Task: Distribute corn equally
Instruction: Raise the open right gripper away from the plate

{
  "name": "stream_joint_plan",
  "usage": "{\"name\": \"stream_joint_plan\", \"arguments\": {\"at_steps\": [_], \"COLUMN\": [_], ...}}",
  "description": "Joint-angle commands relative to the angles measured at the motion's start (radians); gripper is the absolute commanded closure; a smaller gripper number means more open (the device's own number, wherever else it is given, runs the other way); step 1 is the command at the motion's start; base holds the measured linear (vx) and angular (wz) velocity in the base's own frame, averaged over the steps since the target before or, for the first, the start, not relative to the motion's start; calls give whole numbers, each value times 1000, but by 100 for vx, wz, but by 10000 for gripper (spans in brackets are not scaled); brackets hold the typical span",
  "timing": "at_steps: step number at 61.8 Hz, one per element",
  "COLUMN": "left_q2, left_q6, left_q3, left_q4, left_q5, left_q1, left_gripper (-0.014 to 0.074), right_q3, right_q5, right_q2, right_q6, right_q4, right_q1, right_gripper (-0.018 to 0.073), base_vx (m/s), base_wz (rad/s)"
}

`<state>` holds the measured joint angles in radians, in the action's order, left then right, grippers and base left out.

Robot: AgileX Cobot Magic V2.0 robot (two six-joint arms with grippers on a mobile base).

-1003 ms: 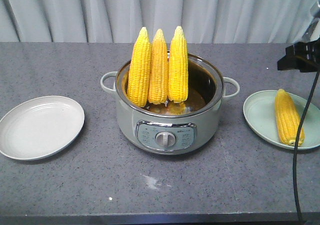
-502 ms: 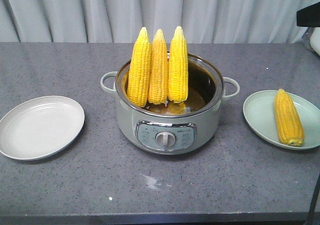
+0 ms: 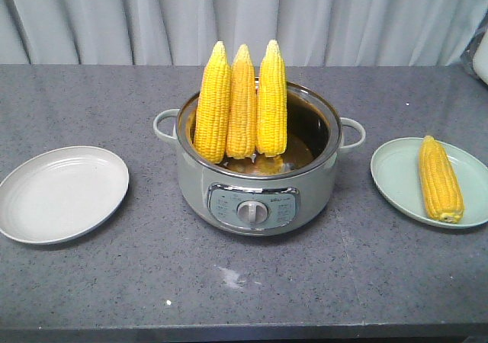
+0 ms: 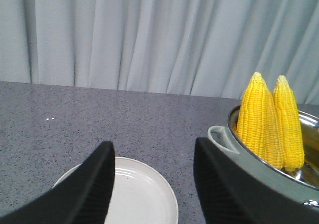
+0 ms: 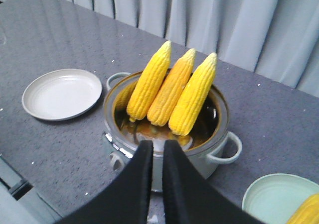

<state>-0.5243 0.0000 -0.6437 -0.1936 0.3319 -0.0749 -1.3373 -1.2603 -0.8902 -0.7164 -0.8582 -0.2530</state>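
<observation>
- Corn: three cobs (image 3: 242, 103) stand upright, tips up, leaning together inside the cooker pot (image 3: 259, 198). A fourth cob (image 3: 440, 177) lies flat on the pale green plate (image 3: 393, 177).
- Change: the right arm, which was over the green plate a second ago, has left the front view, and the fourth cob rests free. By judgement, one delivery is complete. Three cobs remain to share out, and two of them are due on the white plate (image 3: 61, 194), which holds nothing.
- Right end effector (image 5: 158, 144): fingers drawn nearly together, holding nothing. The pot lies just ahead of and below it, and the green plate is off to its right.
- Left end effector (image 4: 153, 152): fingers wide apart and empty. The white plate lies below the gap, and the pot is just to its right.
- Worktop (image 3: 114, 107): speckled grey stone, with a pale smear (image 3: 229, 277) in front of the pot.
- Room: a pleated grey-white curtain (image 3: 343, 19) closes the background.
</observation>
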Motion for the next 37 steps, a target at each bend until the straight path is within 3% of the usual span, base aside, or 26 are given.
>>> {"name": "stream_joint_plan", "arguments": {"at_steps": [1,10,25,37], "left_q2": [-9,-9,-9,-12], "left_q6": [0,0,0,20], "left_q3": [-34,-34,-34,-36], "left_q4": [-13,-34,-60,-63], "left_q5": [-65,-62,-59,-118], "left_q1": [1,1,1,1], "left_gripper": [238,238,243,307], "right_q3": [108,278,395,401], "right_q5": [95,230,232,223], "right_q2": [102,237,319,319], "right_q6": [-72,-71,-84,-86], "right_q4": [-61,-80,-76,-51], "right_q1": [-6,-6,-6,-6], "right_gripper": [557,568,566,565], "base_vx": [0,0,0,0], "base_wz": [0,0,0,0]}}
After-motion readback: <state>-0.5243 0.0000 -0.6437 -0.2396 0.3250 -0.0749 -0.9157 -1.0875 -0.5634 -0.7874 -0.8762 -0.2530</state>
